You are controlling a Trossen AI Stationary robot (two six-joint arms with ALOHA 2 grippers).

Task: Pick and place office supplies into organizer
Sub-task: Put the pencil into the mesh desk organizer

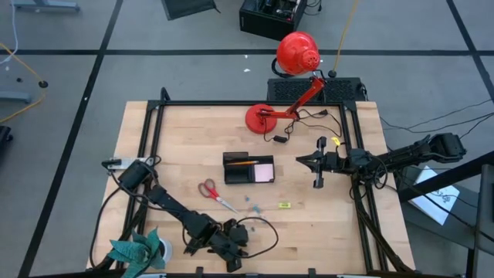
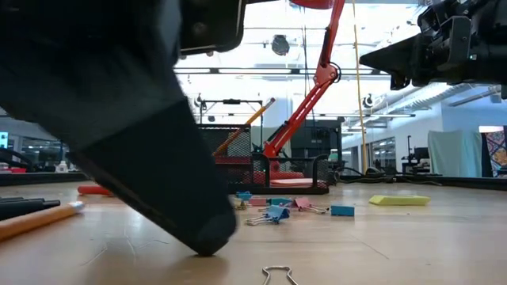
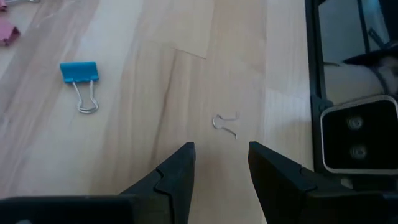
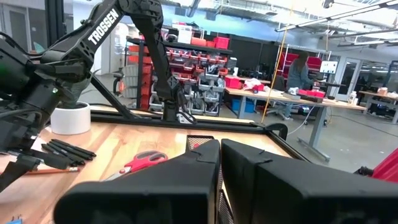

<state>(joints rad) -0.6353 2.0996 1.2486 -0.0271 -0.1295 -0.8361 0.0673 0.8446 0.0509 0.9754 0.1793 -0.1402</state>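
The black organizer (image 1: 238, 169) stands mid-table with a pale pink notepad (image 1: 264, 171) and an orange pencil (image 1: 242, 163) in it. Red-handled scissors (image 1: 215, 193) lie in front of it, with small blue bits (image 1: 251, 203) and a yellow one (image 1: 284, 205) to their right. Dark pens (image 4: 67, 152) and another orange pencil (image 2: 40, 219) lie by my left gripper. That gripper (image 3: 221, 149) is open, low over the table's near edge, with a small wire clip (image 3: 225, 123) just ahead of its fingertips. A blue binder clip (image 3: 79, 71) lies farther off. My right gripper (image 1: 302, 160) is shut, raised at the right.
A red desk lamp (image 1: 296, 54) with a round base (image 1: 261, 118) stands at the far side, its cord (image 1: 309, 120) trailing. A teal plant in a white pot (image 1: 140, 251) sits at the near left corner. A black cable (image 1: 266, 232) loops by my left gripper.
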